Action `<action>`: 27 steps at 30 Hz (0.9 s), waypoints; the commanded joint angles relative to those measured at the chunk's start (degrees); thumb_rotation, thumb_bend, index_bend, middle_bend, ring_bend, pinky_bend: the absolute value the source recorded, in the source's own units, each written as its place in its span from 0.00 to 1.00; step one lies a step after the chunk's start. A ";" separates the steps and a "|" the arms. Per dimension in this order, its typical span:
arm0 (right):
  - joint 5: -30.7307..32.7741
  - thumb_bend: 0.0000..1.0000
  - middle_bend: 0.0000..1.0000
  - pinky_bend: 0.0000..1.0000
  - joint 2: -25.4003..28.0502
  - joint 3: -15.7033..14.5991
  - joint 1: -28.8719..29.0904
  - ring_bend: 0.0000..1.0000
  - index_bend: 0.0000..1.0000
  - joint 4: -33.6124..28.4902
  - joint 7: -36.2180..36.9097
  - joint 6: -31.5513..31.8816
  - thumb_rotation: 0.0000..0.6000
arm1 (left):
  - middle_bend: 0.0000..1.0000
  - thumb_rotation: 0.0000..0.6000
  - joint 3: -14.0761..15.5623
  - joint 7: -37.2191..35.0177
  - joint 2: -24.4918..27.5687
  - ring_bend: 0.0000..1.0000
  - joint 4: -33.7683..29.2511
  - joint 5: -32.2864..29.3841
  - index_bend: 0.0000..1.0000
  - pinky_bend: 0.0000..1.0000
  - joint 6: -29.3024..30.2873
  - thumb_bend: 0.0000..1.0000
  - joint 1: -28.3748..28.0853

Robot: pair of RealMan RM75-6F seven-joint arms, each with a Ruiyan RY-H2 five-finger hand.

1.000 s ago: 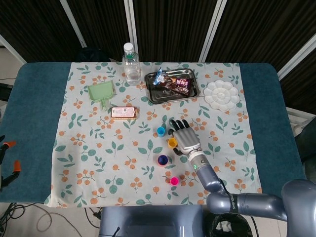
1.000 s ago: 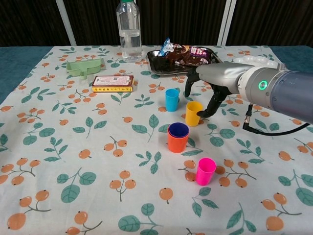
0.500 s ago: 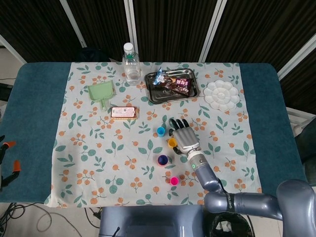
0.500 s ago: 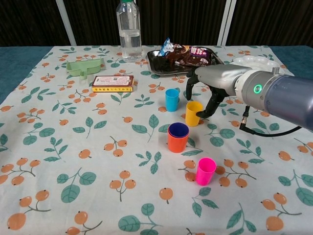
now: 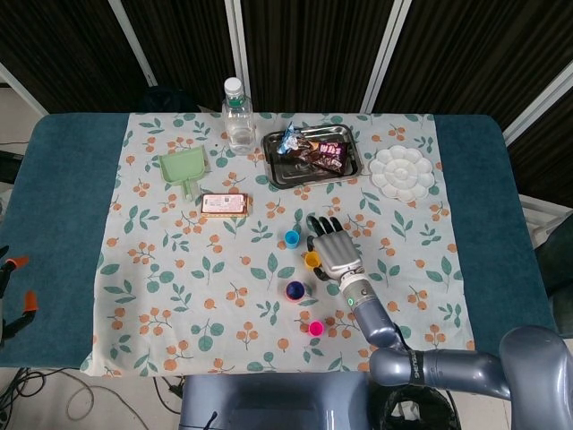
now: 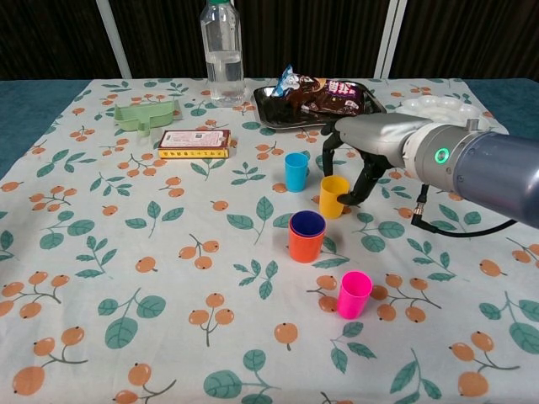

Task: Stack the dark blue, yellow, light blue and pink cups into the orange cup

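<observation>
Since a second ago, the right hand [image 6: 364, 150] has stayed in place by the yellow cup [image 6: 333, 196], and its fingertips [image 6: 345, 199] now seem to touch the cup's right side. I cannot tell if it really grips the cup yet. Its fingers are curled down and spread apart, like a claw over the cup. In the head view the right hand [image 5: 333, 251] sits just to the right of the yellow cup [image 5: 312, 260].

None of the cups have moved. The orange cup [image 6: 306, 242] stands upright in front of the yellow one, and the dark blue cup [image 6: 307, 222] is already inside it. The light blue cup [image 6: 296, 171] stands just behind and to the left of the yellow cup. The pink cup [image 6: 354, 294] stands alone, nearer the front edge of the tablecloth [image 6: 126, 286].

At the back are a water bottle [image 6: 223, 52], a metal tray [image 6: 271, 111] with snack bags [image 6: 324, 93], a green scoop [image 6: 144, 115], a small flat box [image 6: 194, 143] and a white paint dish [image 5: 402, 173].

The left hand is at the far left edge of the head view.
</observation>
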 commanded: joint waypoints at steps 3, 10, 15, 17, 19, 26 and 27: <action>-0.03 0.39 0.00 0.09 0.02 0.11 -0.06 0.03 0.49 -0.06 0.12 0.04 1.00 | 0.06 1.00 0.03 0.06 0.00 0.00 -0.01 -0.01 0.25 0.04 -0.05 0.47 -0.02; -1.46 0.39 0.00 0.09 1.94 0.92 -0.45 0.03 0.49 -2.80 0.55 1.40 1.00 | 0.06 1.00 -0.02 0.00 -0.02 0.00 -0.03 -0.09 0.25 0.05 -0.10 0.47 -0.05; -2.79 0.39 0.00 0.09 5.79 1.69 -1.08 0.03 0.49 -8.28 0.95 2.33 1.00 | 0.06 1.00 0.02 -0.02 -0.03 0.00 -0.06 0.01 0.25 0.05 -0.10 0.47 -0.06; -2.87 0.39 0.00 0.09 8.50 2.10 -1.48 0.03 0.49 -12.61 1.55 1.85 1.00 | 0.06 1.00 0.05 0.02 -0.05 0.00 -0.14 0.07 0.25 0.05 -0.08 0.47 -0.06; -3.03 0.39 0.00 0.09 10.77 2.12 -1.70 0.03 0.49 -16.26 1.72 1.25 1.00 | 0.06 1.00 0.08 0.06 -0.08 0.00 -0.17 0.09 0.25 0.05 -0.10 0.47 -0.07; -5.95 0.39 0.00 0.09 14.74 0.32 -1.27 0.03 0.49 -25.55 -2.86 3.62 1.00 | 0.06 1.00 0.21 0.29 -0.18 0.00 -0.46 0.36 0.25 0.05 0.01 0.47 -0.06; -6.23 0.39 0.00 0.09 14.51 0.18 -1.18 0.03 0.49 -25.83 -3.31 4.12 1.00 | 0.06 1.00 0.20 0.26 -0.17 0.00 -0.49 0.33 0.25 0.05 0.03 0.47 -0.04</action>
